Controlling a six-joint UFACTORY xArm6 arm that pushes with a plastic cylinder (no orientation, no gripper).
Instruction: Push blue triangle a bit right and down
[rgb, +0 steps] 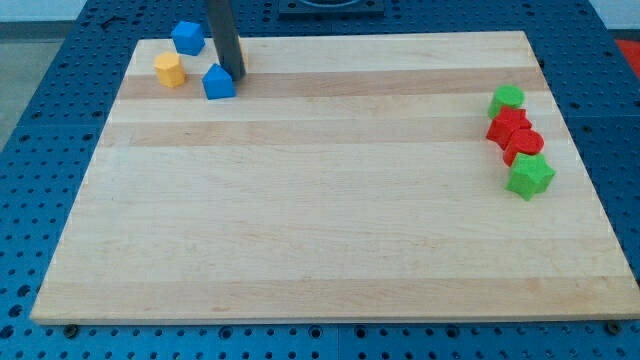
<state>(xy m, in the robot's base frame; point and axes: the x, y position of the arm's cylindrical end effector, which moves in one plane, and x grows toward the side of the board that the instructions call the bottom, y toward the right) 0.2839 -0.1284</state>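
Observation:
A blue triangle-like block (218, 82) lies near the board's top left corner. My tip (238, 75) is down on the board just to the right of this block and slightly above it, touching or nearly touching its right edge. The dark rod comes down from the view's top edge. A second blue block (188, 37), of a blockier shape, lies above and to the left of it. A yellow block (169, 70) lies just to the left of the blue triangle.
The wooden board (320, 230) rests on a blue perforated table. At the right edge a cluster runs downward: a green block (507, 100), two red blocks (508, 126) (525, 146), and another green block (530, 177).

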